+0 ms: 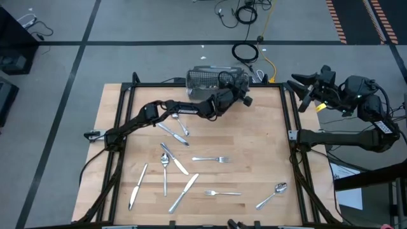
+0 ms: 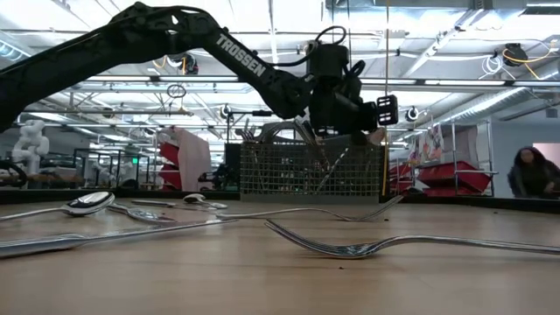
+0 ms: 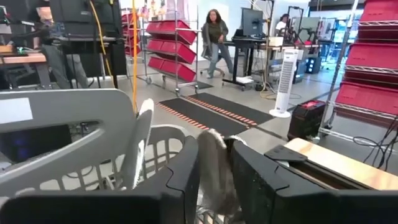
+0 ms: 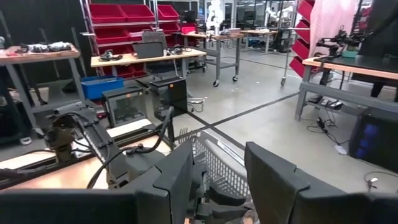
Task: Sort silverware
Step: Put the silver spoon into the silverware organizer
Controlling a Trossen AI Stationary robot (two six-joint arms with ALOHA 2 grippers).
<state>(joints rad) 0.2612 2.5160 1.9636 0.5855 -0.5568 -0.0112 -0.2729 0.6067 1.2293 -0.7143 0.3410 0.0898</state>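
The silverware lies scattered on the wooden table: forks (image 1: 212,159) (image 1: 222,193), knives (image 1: 183,192) (image 1: 138,186) and spoons (image 1: 272,195) (image 1: 165,168). More pieces stand upright in the wire-mesh basket (image 1: 206,77) (image 2: 311,171) at the table's far edge. My left gripper (image 1: 241,84) (image 3: 214,155) is level over the basket's right end, its fingers apart. A silver handle (image 3: 214,171) stands in the gap between them, its lower end hidden. My right gripper (image 4: 219,180) is raised beyond the table's right edge (image 1: 305,89), open with nothing between its fingers. My left gripper has the silver handle's upper end (image 3: 213,149) upright between its two fingers (image 3: 183,180), which come level from the table's near-left side. Whether either finger touches the handle, I cannot tell. The handle runs down into the basket.
Two more pieces (image 1: 175,130) lie under the left arm (image 1: 165,111). A black frame (image 1: 289,127) runs along the table's sides. There is bare wood on the right half (image 1: 261,146). People show in the room behind (image 2: 532,171) (image 3: 214,34).
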